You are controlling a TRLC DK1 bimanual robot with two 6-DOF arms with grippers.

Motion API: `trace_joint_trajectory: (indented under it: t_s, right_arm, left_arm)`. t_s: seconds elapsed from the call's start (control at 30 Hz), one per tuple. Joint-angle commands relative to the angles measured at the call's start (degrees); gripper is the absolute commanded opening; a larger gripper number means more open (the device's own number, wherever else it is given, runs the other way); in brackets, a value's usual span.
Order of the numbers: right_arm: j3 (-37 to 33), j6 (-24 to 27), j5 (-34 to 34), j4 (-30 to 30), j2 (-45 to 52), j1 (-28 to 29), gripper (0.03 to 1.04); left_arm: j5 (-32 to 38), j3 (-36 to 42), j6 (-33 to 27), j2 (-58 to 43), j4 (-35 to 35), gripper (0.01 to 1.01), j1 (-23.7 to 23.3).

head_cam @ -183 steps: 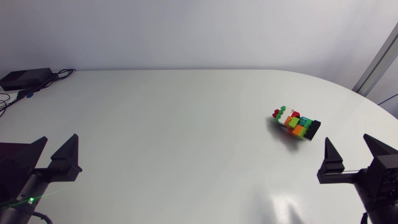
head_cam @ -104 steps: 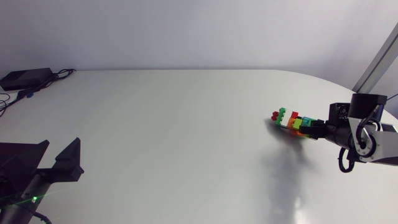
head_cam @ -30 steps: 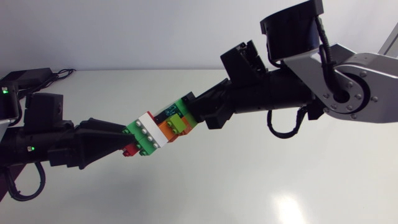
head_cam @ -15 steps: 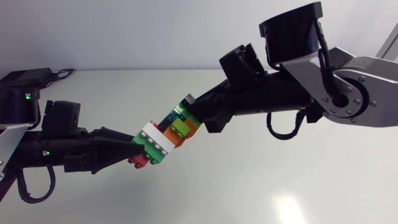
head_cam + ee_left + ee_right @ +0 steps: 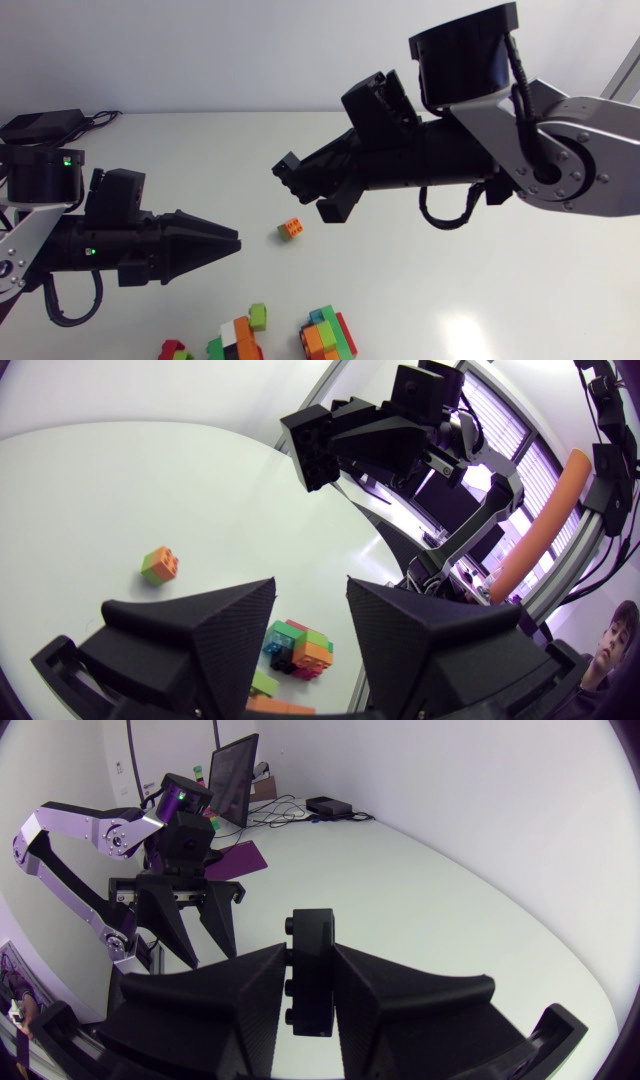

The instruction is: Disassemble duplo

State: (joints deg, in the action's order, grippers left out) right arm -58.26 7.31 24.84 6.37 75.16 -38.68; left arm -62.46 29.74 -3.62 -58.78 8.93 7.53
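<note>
Holding a black brick point(image 5: 311, 935) in my right pincer point(image 5: 310, 962), left pincer point(image 5: 312, 595) parted, orange brick point(image 5: 291, 229) and duplo clusters point(image 5: 329, 335) lying on tabletop point(image 5: 520, 290)

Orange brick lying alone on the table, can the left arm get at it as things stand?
Probably yes: the left gripper is open and empty, and the orange brick lies ahead of it with nothing between.
</note>
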Motion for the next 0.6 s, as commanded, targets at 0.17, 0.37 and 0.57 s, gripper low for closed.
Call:
trace_joint_trajectory:
  t_s: [0.17,0.37,0.57]
  right_arm:
    - [2.3,0.6,-0.3,-1.2,-0.3,0.6,0.21]
    - [2.8,0.8,-0.3,-1.6,-0.3,0.9,0.21]
    - [3.0,0.7,-0.3,-1.7,-0.3,0.9,0.21]
  left_arm:
    - [-0.4,-1.9,-1.1,-1.2,-1.5,0.490,-0.1]
    - [0.2,-2.1,-1.1,-1.4,-2.4,0.493,-0.2]
    - [0.4,-2.2,-1.1,-1.4,-2.6,0.495,-0.6]
